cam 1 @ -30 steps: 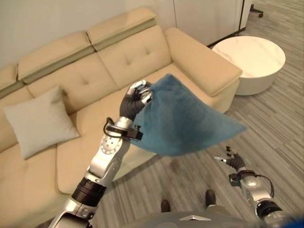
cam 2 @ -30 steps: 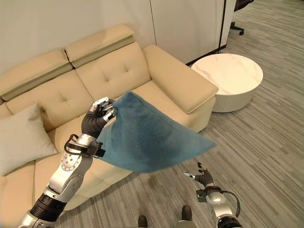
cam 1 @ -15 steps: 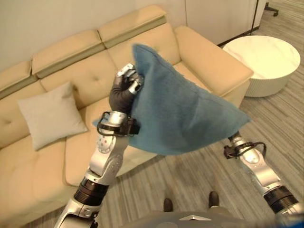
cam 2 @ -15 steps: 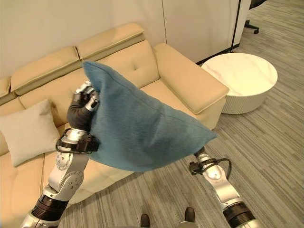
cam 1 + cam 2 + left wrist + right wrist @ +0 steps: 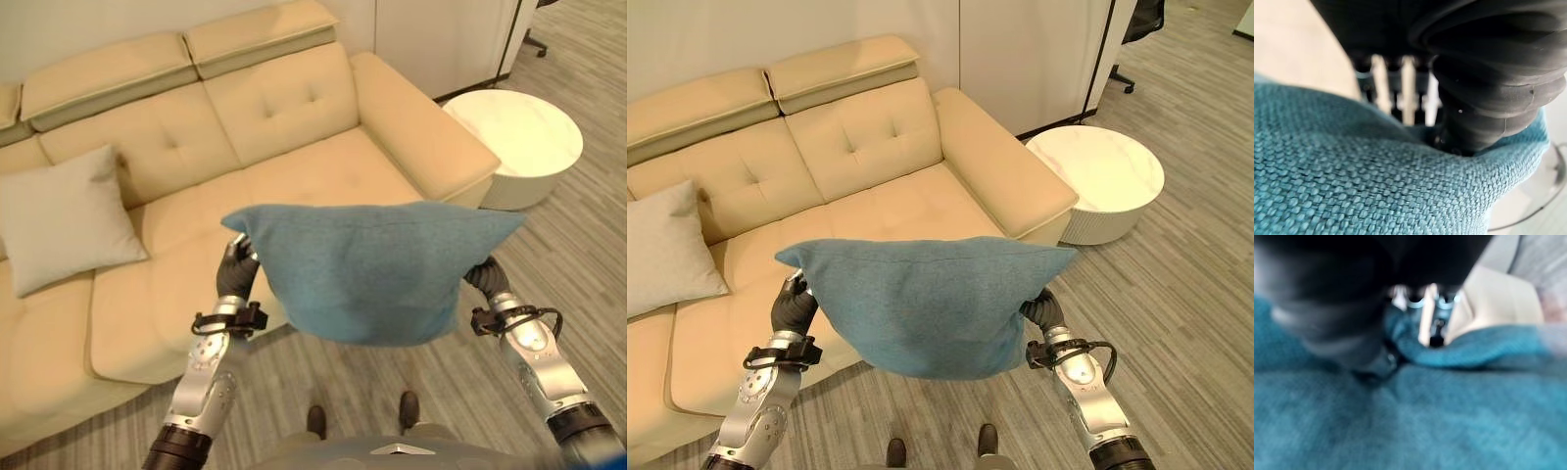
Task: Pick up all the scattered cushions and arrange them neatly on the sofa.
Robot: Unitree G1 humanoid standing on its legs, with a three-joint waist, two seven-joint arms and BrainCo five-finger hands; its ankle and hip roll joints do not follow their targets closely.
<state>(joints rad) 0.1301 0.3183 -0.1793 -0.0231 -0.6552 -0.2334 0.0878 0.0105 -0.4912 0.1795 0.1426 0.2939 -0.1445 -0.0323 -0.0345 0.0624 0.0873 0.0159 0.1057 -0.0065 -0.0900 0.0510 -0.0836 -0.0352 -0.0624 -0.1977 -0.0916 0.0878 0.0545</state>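
A teal blue cushion hangs level in front of the sofa, stretched between both hands over the floor. My left hand grips its left corner and my right hand grips its right corner. In the left wrist view black fingers reach behind the woven blue cloth with the thumb pressed into it. In the right wrist view the fingers curl over a fold of the cushion. A pale grey cushion leans on the sofa's left seat back.
A round white low table stands to the right of the sofa's armrest. White cabinet doors rise behind it. An office chair stands at the far right. Grey plank floor runs before the sofa.
My right hand rose and took hold of the cushion's right corner. The cushion dropped from a raised, tilted hang in the left hand to a level spread between both hands. The camera shifted.
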